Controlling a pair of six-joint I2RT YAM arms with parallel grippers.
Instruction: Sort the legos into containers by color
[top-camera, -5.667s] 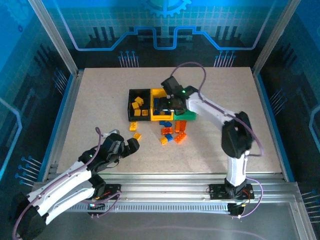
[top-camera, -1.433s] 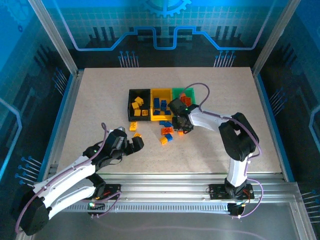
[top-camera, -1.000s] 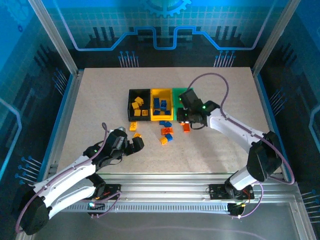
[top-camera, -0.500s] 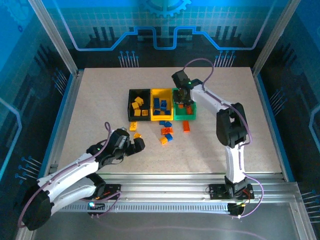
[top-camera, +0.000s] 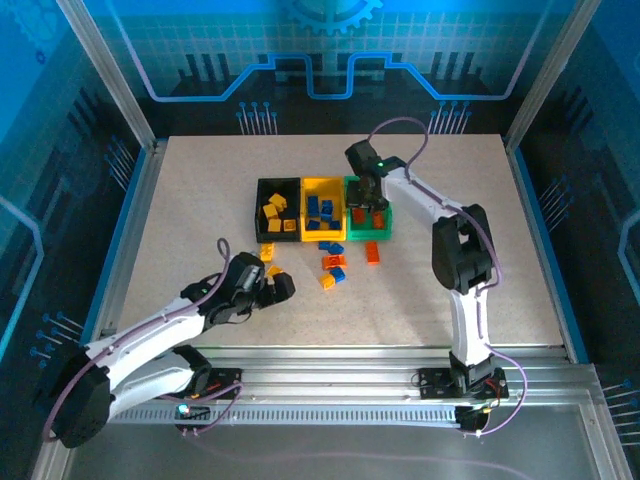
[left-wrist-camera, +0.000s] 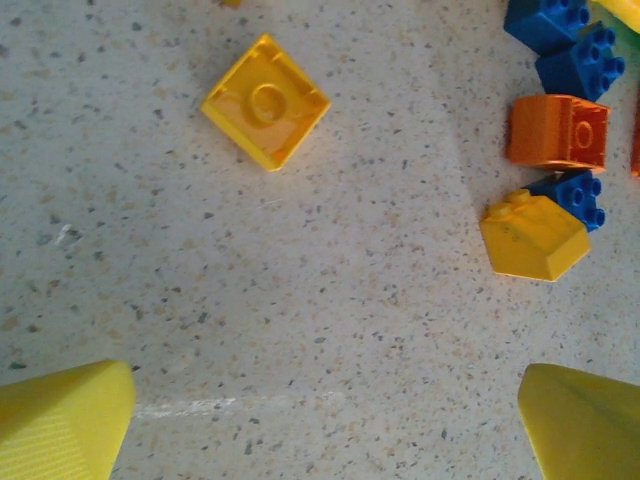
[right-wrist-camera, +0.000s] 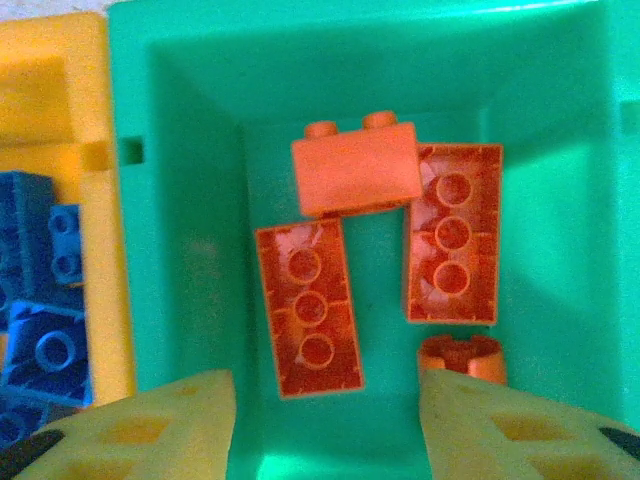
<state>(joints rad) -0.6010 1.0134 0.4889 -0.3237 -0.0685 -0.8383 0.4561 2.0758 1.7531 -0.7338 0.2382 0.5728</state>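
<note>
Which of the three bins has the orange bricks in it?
The green bin, at the right end of the row. The middle yellow bin holds blue bricks, the black bin yellow bricks.

From overhead, light falls evenly on my table (top-camera: 200, 200), pale and bright, with only short, soft shadows under both arms. The enclosure walls (top-camera: 60, 150) glow deep blue and darken toward nine and three o'clock. The small bricks are sharp enough for colour, not for detail.

Under my left gripper (left-wrist-camera: 325, 400) the picture is crisp. A faint bluish shade covers the nine o'clock half, and the ground is brighter toward three o'clock. The yellow brick (left-wrist-camera: 266, 102) at eleven o'clock carries a mild sheen. My fingertips (left-wrist-camera: 60, 420) at seven and five o'clock look soft.

Under my right gripper (right-wrist-camera: 325, 400) the green bin (right-wrist-camera: 170, 200) is heavily saturated, brightest at six o'clock, its nine o'clock wall shaded. Everything is slightly blurred.
</note>
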